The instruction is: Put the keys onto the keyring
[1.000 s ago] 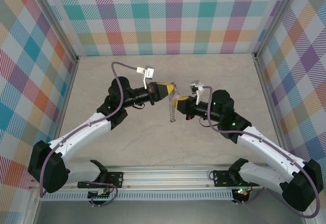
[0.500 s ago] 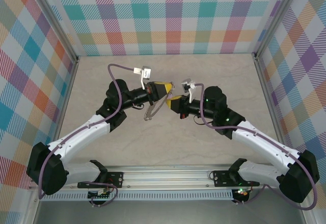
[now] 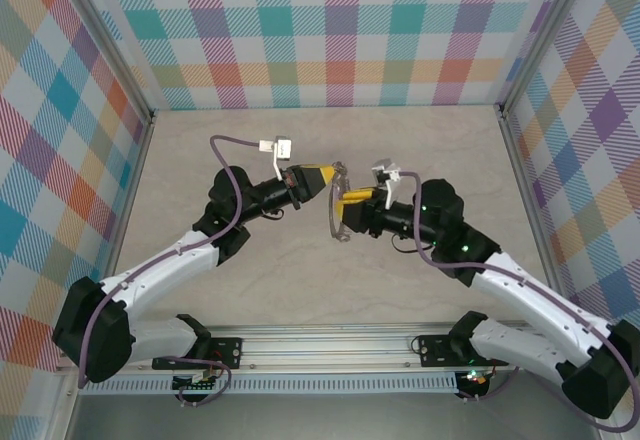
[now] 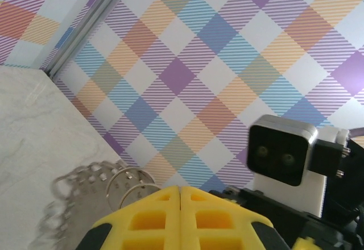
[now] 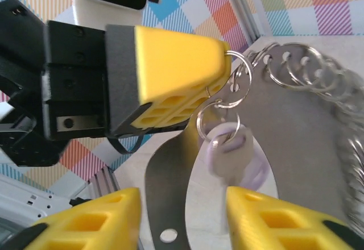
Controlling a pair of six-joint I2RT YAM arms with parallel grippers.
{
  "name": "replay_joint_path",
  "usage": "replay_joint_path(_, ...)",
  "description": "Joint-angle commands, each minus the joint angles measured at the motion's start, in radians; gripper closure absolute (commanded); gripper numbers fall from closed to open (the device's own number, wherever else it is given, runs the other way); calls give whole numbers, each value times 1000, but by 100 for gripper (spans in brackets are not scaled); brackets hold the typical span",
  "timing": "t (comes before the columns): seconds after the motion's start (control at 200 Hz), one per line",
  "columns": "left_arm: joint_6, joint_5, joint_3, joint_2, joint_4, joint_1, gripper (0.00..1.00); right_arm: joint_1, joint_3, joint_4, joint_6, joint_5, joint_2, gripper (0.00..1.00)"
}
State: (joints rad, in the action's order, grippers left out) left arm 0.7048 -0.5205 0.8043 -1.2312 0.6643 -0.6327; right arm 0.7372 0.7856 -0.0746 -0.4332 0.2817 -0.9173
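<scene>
Left gripper (image 3: 328,174) clenched on the keyring (image 5: 296,130), at a rim loop. My right gripper (image 5: 182,198): fingers spread, holding nothing. Key (image 5: 230,146) with lilac tag dangles just ahead of that gap (long axis pointing back into it), right arm nearer.

Pale beige tabletop (image 3: 290,295) with faint marble-like veining

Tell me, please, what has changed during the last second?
The right gripper opened, letting go of the keys, which now hang from a small loop of the keyring. The keyring swung left, then back to hang between the grippers. The left gripper stayed shut on the keyring.
</scene>
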Motion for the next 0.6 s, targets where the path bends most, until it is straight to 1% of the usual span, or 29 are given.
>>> replay_joint_path(0.0, 55, 16, -7, -11, 146, -8, 100, -7, -14, 58, 7, -55, 83, 51)
replay_joint_path(0.075, 67, 10, -11, -12, 167, -9, 100, -21, -3, 83, 4, -68, 127, 50)
replay_joint_path(0.175, 82, -2, -16, -10, 191, -8, 100, -47, 21, 88, -14, -66, 134, 50)
replay_joint_path(0.395, 97, -29, -13, 1, 208, -9, 100, -64, 68, -6, -66, -41, 50, 53)
replay_joint_path(0.595, 112, -50, -11, 2, 231, -8, 100, -81, 85, -108, -112, -21, -6, 58)
